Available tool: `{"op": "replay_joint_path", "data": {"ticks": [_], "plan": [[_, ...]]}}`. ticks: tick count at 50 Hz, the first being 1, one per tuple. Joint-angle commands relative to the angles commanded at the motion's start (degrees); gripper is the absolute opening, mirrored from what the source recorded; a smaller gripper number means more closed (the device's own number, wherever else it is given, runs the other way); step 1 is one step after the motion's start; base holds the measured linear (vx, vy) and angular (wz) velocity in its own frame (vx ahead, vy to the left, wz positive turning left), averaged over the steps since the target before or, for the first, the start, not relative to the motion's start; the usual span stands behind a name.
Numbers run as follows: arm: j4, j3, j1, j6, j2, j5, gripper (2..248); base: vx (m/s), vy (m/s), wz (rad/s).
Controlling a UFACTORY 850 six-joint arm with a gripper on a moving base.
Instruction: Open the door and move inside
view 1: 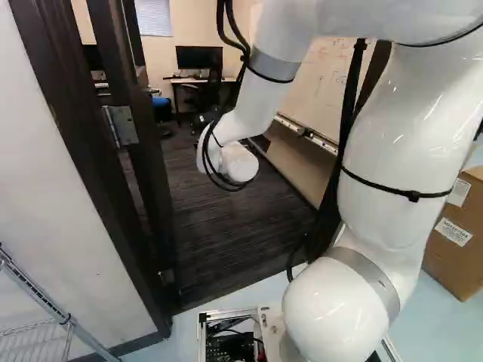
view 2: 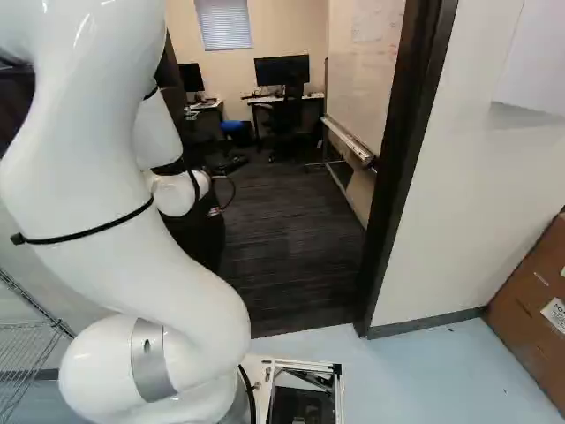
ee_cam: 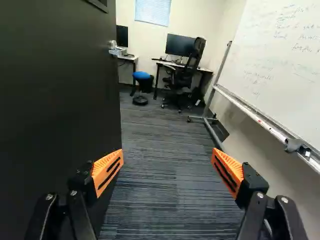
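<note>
With the black hinged door (ee_cam: 60, 100) standing open inward from the dark door frame (view 2: 403, 168) and the 2-finger gripper (ee_cam: 168, 159) wide open, empty, beyond it, drive slowly through the frame's middle, keeping the white robot arm (view 1: 400, 151) and mobile base (view 2: 261, 364) clear of its sides.

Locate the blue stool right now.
In the right base view, the blue stool stands toward the back, just left of the black office chair; the wrist view shows it past the edge of the open door.
</note>
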Motion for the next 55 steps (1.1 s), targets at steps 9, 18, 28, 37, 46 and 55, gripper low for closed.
{"op": "replay_joint_path", "data": {"ticks": [9, 18, 28, 37, 46, 55], "plan": [[-1.5, 2.3, -2.1, 1.3, 2.1, -0.7, 247, 0.0, 0.0, 0.0], [-3.4, 5.1, -4.8, 2.9, 4.7, -1.5, 247, 0.0, 0.0, 0.0], [-5.9, 8.8, -8.3, 5.0, 8.2, -2.6, 247, 0.0, 0.0, 0.0], [-8.4, 12.5, -11.8, 7.1, 11.6, -3.7, 247, 0.0, 0.0, 0.0], [-10.6, 15.8, -14.9, 9.0, 14.7, -4.6, 247, 0.0, 0.0, 0.0], [-12.5, 18.6, -17.5, 10.6, 17.2, -5.5, 247, 0.0, 0.0, 0.0]]}}
